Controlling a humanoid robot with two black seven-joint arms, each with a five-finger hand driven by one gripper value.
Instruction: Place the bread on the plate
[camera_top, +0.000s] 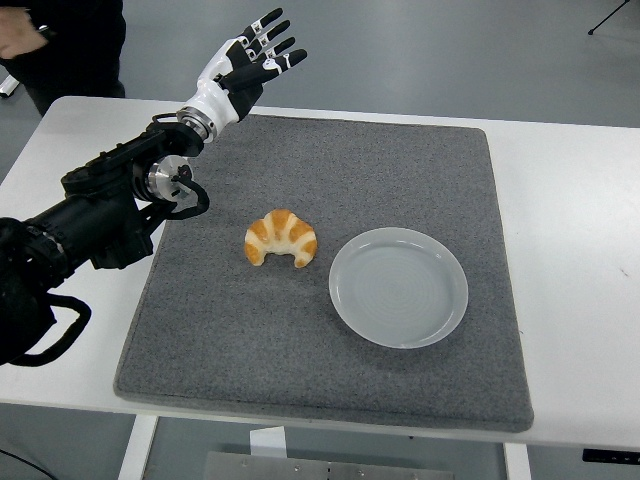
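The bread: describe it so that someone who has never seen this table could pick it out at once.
A grey felt mat covers most of the white table. Near the mat's middle, just left of the empty pale plate and apart from it, lies the bread. It is a golden-brown croissant with pale stripes, curved with its tips toward the table's near edge, the only food here.

Golden-brown crescent-shaped croissant bread (281, 238): lies flat on grey felt mat, left of centre. Arch toward far side, both tips pointing toward near table edge. Darker brown bands across ridges, paler cream segments between. Whole, undamaged, nothing touching it.

Pale grey-white round ceramic plate (399, 287): upright on same mat, right of bread and slightly nearer table's front edge. Shallow raised rim, faint concentric rings in well. Nothing on it. Small gap between plate's left rim and bread's right tip; not touching.
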